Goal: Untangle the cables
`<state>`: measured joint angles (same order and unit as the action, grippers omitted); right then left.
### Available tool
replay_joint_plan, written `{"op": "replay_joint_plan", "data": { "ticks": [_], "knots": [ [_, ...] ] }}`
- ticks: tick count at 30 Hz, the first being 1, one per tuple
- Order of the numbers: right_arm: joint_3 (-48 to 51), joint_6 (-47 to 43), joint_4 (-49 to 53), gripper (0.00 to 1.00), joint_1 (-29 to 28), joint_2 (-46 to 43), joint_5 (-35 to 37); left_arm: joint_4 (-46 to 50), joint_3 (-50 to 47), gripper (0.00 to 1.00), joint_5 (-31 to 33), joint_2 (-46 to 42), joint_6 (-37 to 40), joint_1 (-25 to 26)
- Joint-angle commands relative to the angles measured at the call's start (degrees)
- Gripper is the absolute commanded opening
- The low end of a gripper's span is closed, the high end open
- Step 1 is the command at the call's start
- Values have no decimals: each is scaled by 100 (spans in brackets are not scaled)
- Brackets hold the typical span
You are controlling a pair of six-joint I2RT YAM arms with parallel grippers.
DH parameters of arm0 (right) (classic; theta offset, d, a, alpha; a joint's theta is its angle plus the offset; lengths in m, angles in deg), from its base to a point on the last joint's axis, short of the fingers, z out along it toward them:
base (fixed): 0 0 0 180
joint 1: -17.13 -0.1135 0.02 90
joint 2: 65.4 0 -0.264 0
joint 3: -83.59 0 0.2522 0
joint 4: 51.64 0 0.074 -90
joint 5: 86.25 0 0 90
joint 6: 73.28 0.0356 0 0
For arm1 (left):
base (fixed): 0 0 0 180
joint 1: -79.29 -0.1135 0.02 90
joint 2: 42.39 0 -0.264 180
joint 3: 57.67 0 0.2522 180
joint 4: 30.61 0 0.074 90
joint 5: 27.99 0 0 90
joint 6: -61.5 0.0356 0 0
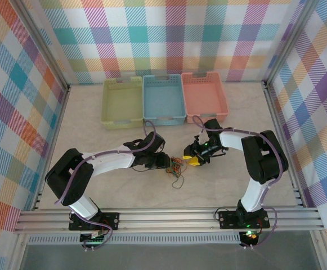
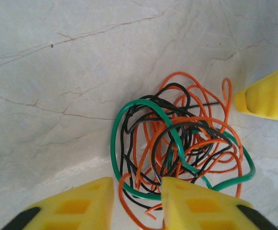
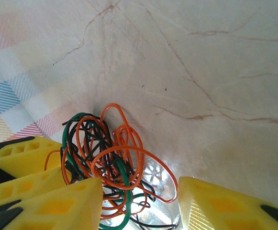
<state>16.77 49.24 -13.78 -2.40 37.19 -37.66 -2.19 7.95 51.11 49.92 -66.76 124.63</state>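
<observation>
The cables (image 1: 176, 165) are a small knot of orange, green and black wires on the marble table, between the two arms. In the left wrist view the cables (image 2: 177, 139) lie just ahead of my left gripper (image 2: 138, 203). Its yellow fingers (image 2: 81, 203) stand apart, with an orange strand and the bottom of the green loop in the gap. My left gripper (image 1: 168, 161) is at the knot's left side. My right gripper (image 3: 139, 206) is part open, with the cables (image 3: 105, 153) against its left finger (image 3: 57, 203). My right gripper (image 1: 192, 160) is at the knot's right side.
Three baskets stand in a row at the back: yellow (image 1: 122, 101), blue (image 1: 163, 98) and pink (image 1: 204, 95). A thin black strand (image 1: 177, 181) trails from the knot toward the near edge. Checked walls close in the table on the left, right and back.
</observation>
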Motion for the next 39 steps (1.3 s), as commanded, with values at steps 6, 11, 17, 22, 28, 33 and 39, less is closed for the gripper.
{"op": "replay_joint_plan", "data": {
  "ticks": [6,11,17,22,28,33,39],
  "knots": [
    [88,-70,5,44,-24,-274,89,-145,-76,6,449,-2,-239,39],
    [241,-111,-128,43,-24,-516,148,-129,-9,0,506,42,-366,-198],
    [390,-93,-441,41,-16,-877,149,474,355,0,605,23,-135,-351],
    [191,55,-762,37,-22,-1058,292,-60,384,0,-171,184,-261,-976],
    [-330,129,-1058,36,-18,-850,228,292,802,0,-98,339,-31,-1180],
    [-175,-78,-1596,36,-46,-732,129,300,770,0,-18,434,133,-1234],
    [-205,-169,-2152,40,-288,-493,-476,-282,565,0,-362,513,158,-1269]
  ]
}}
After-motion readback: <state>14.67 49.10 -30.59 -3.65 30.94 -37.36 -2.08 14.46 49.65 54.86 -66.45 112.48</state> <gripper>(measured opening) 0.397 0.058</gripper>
